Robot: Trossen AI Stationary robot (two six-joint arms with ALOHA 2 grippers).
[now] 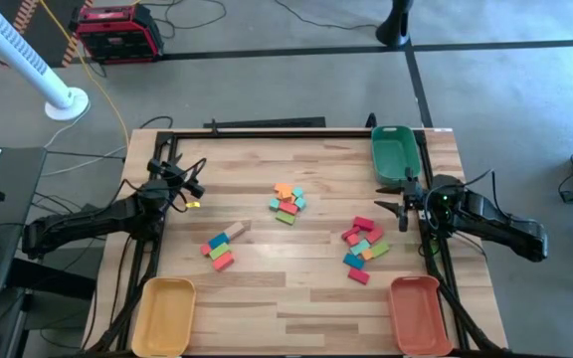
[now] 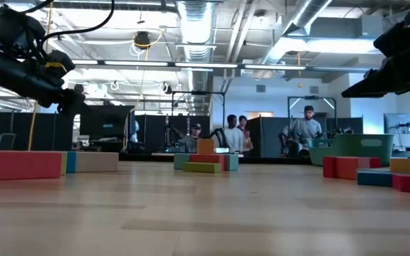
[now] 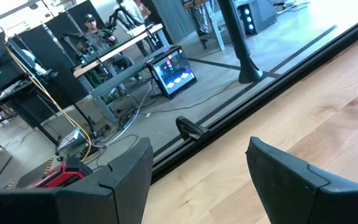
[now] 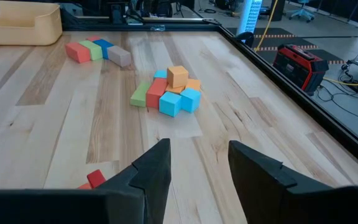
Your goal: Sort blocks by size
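The blocks lie on the wooden table in three loose groups. A left group (image 1: 224,246) holds red, green, blue and tan bars. A middle pile (image 1: 287,200) is made of small orange, red, green and blue pieces, with an orange cube (image 4: 177,76) on top. A right group (image 1: 363,246) is mostly red, teal and blue. My left gripper (image 1: 192,189) hovers open by the table's left edge, above the wood and away from the blocks. My right gripper (image 1: 396,209) hovers open by the right edge, pointing at the middle pile (image 4: 169,93).
A green tray (image 1: 394,151) stands at the far right corner, a yellow tray (image 1: 165,313) at the near left and an orange tray (image 1: 416,313) at the near right. Bare wood lies between the block groups. People stand in the room beyond the table.
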